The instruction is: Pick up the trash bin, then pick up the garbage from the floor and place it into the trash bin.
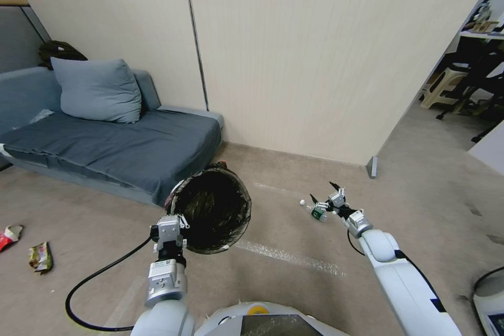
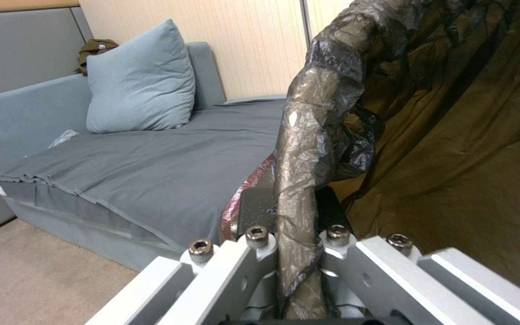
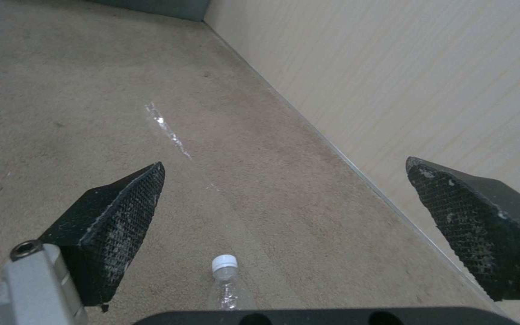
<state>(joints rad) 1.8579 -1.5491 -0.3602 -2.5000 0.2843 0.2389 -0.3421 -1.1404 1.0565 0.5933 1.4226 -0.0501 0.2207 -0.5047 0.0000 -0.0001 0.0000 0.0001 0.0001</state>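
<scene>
Head view: left pincer (image 1: pixel 178 219) clamps trash bin (image 1: pixel 212 210) rim; right pincer (image 1: pixel 324 194) spread over bottle (image 1: pixel 314 211).

Lined bin (image 1: pixel 212 215) tilted, wrappers (image 1: pixel 40 257) on floor

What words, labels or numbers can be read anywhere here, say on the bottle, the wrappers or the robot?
None can be read.
Plastic bottle, under the open right end effector: green label, print too small.
Snack wrappers on the floor: print too blurred.
Left end effector, shut on the trash bin rim: a small dark mark, unreadable.
Robot's torso panel: no legible text.
</scene>
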